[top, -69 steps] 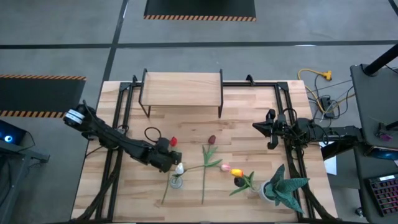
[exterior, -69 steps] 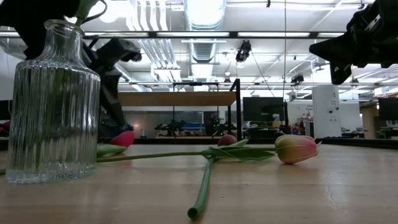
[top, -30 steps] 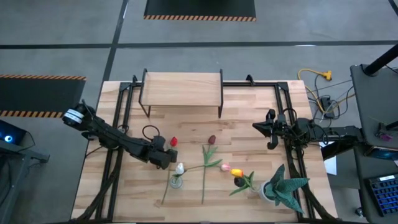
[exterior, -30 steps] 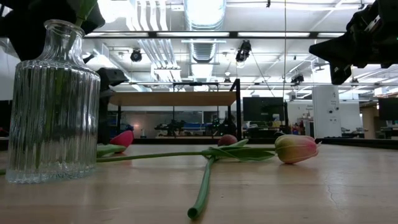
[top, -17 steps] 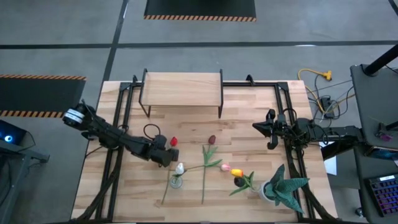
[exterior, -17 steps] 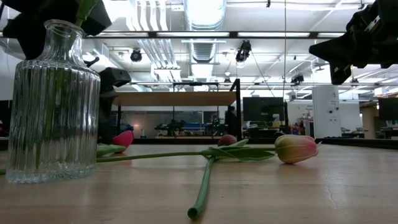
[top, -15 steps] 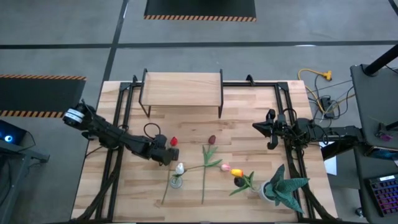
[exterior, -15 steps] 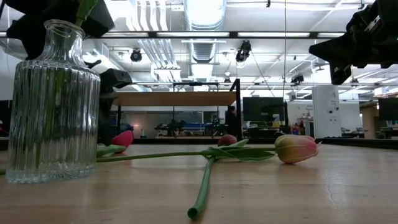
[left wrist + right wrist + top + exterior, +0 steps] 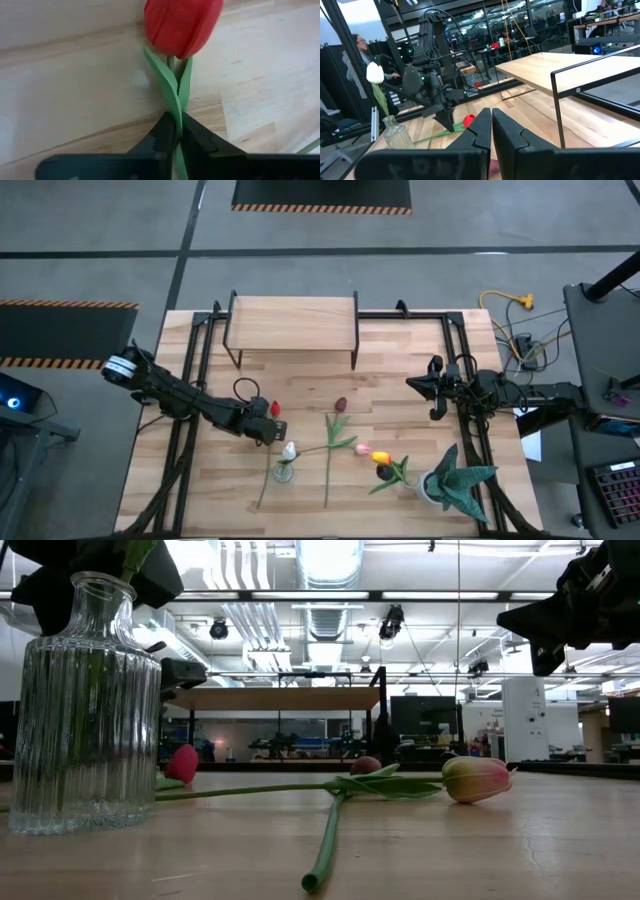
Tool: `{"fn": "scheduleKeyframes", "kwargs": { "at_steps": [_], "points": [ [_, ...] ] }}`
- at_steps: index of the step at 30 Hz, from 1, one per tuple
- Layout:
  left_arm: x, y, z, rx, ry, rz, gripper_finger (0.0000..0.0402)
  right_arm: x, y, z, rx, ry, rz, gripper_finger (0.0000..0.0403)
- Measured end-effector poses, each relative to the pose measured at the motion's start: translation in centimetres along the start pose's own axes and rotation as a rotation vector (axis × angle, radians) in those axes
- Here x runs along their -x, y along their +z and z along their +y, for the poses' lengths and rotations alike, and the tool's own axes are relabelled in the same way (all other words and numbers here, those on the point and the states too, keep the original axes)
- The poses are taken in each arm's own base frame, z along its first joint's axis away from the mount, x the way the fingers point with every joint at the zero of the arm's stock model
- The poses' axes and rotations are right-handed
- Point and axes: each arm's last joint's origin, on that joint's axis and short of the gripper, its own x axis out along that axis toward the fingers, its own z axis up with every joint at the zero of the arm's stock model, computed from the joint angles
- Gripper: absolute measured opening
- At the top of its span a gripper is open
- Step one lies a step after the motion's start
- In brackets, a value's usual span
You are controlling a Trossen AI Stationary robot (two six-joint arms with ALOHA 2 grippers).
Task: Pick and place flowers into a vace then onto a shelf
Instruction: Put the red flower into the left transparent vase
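Left gripper point(image 9: 268, 420) went from wide to clamped on red tulip point(image 9: 181, 25) stem, left-centre of high view on table point(image 9: 400, 390). White tulip sits in vase point(image 9: 285, 471). Next: lift into vase. Right gripper point(image 9: 434, 392) closed, empty, parked right.

Red tulip head point(image 9: 182, 25) top centre of the left wrist view, green stem and leaves point(image 9: 175, 92) below it, pinched between the dark left gripper point(image 9: 178, 131) fingers. High view: light wood table point(image 9: 400, 380), light plank shelf point(image 9: 292, 318) on black legs upper centre, white tulip point(image 9: 289, 450) in the clear ribbed vase point(image 9: 284, 471), maroon head point(image 9: 341, 404) centre. Lower right of centre, a pink head point(image 9: 362, 450) and what looks like an orange-yellow one point(image 9: 383, 471), plus a spiky green plant point(image 9: 462, 480) in a white pot.
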Motion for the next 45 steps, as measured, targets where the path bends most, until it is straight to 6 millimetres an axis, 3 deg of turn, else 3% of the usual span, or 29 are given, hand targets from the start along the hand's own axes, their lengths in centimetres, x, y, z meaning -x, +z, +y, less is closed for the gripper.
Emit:
{"fn": "scheduleKeyframes", "kwargs": {
  "at_steps": [7, 14, 24, 32, 37, 45],
  "points": [
    [3.2, 0.8, 1.0, -0.014, -0.016, -0.026, 0.0001, 0.0, 0.0, 0.0, 0.000, 0.000, 0.000, 0.0009],
    [8.2, 2.2, 1.3, -0.059, -0.236, -0.120, 0.0001, 0.0, 0.0, 0.0, 0.000, 0.000, 0.000, 0.0009],
    [15.4, 4.8, 3.3, -0.114, -0.556, -0.484, 0.0000, 0.0, 0.0, 0.0, 0.000, 0.001, 0.000, 0.0009],
    [20.9, 6.1, 2.6, -0.215, -0.893, -0.810, 0.0000, 0.0, 0.0, 0.0, 0.000, 0.001, 0.000, 0.0009],
    [22.4, 6.1, 2.2, -0.374, -1.021, -0.871, 0.0000, 0.0, 0.0, 0.0, 0.000, 0.000, 0.000, 0.0009],
    [22.1, 5.1, 0.5, -0.646, -1.213, -0.831, 0.0000, 0.0, 0.0, 0.0, 0.000, -0.001, 0.000, 0.0009]
  ]
}}
